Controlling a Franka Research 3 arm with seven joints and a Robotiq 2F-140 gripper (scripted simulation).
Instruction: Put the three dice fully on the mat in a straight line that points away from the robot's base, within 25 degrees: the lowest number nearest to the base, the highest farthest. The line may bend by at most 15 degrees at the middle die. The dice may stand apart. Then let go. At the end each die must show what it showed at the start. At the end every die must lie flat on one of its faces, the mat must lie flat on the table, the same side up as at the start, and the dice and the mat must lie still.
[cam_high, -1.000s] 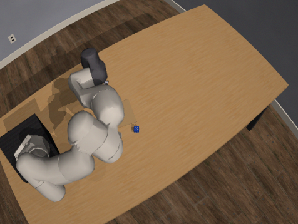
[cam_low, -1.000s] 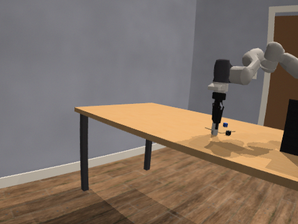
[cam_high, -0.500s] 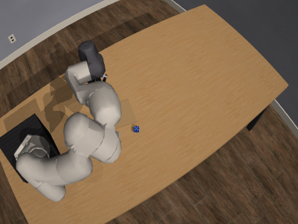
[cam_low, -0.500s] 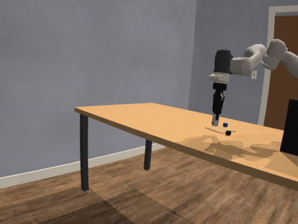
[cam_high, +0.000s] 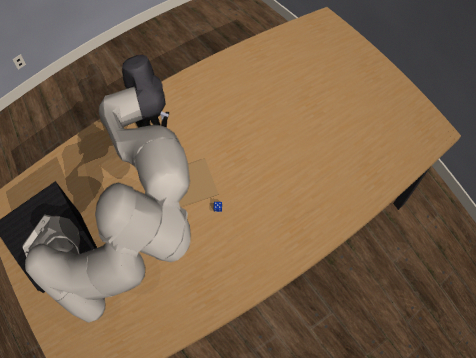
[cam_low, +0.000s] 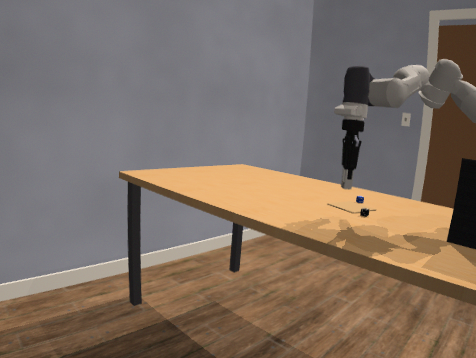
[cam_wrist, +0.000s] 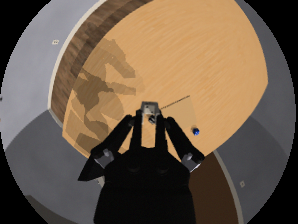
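Observation:
My gripper (cam_low: 346, 183) hangs high above the table, beside the thin tan mat (cam_low: 350, 206). It is shut on a small white die (cam_wrist: 149, 111) that sits between the fingertips. A blue die (cam_high: 218, 206) lies on the table just off the mat's (cam_high: 200, 182) corner; it also shows in the side view (cam_low: 358, 199) and in the wrist view (cam_wrist: 196, 131). A black die (cam_low: 364, 213) lies at the mat's near edge in the side view; I cannot tell whether it is on the mat. In the overhead view my arm hides it and most of the mat.
The black base block (cam_high: 30, 225) stands at the table's left end and also shows in the side view (cam_low: 465, 205). My arm's shadows fall on the table near it. The table edge runs close behind the base.

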